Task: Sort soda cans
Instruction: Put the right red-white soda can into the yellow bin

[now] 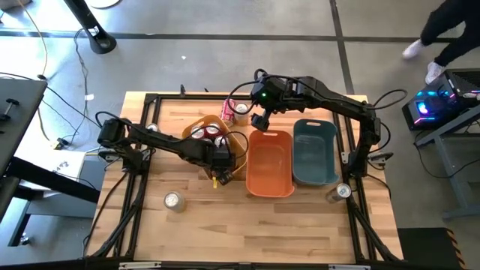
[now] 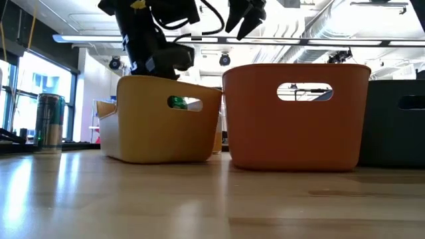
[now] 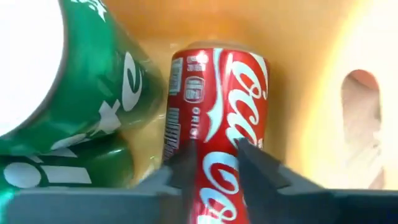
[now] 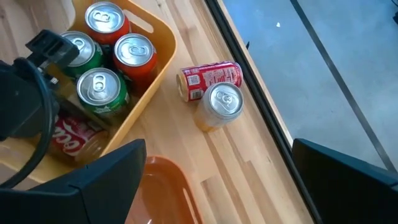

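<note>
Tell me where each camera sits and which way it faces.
High: overhead, straight down on the table, both arms in frame.
Low: table height, level at the yellow bin and orange bin; arms above.
Left wrist: inside the yellow bin; left end effector over a red can.
Right wrist: above, down on yellow bin; own fingers apart.
Shared: the yellow bin.

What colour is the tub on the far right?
Dark teal tub, seen best in the high view.
</note>
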